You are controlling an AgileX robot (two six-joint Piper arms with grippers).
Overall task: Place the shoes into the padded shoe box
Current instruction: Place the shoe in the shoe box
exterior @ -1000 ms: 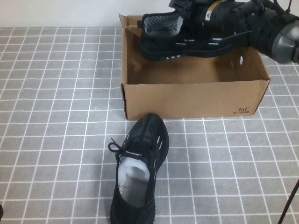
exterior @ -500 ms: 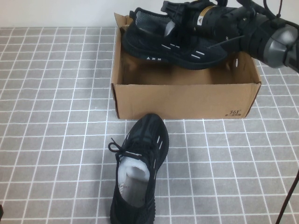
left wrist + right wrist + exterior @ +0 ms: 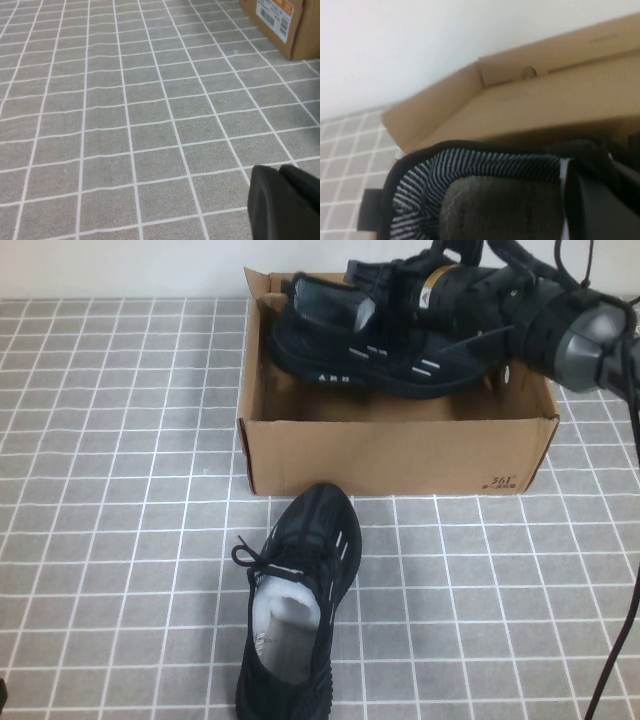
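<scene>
The brown cardboard shoe box (image 3: 400,455) stands at the back centre of the table. My right gripper (image 3: 385,295) is shut on one black sneaker (image 3: 375,345) and holds it over the far half of the box, heel to the left. The right wrist view shows that sneaker's striped lining (image 3: 470,167) with the box wall (image 3: 550,100) behind it. The other black sneaker (image 3: 295,605) lies on the tiles in front of the box, toe toward it. My left gripper (image 3: 287,202) is shut and empty, low over bare tiles, with a box corner (image 3: 280,22) far off.
Grey tiled cloth (image 3: 120,490) covers the whole table. A white wall (image 3: 120,265) runs behind the box. A dark cable (image 3: 615,660) hangs at the front right edge.
My right gripper has lowered the held sneaker slightly deeper over the box. The box shifted left earlier and now stays put. The floor sneaker has not moved.
</scene>
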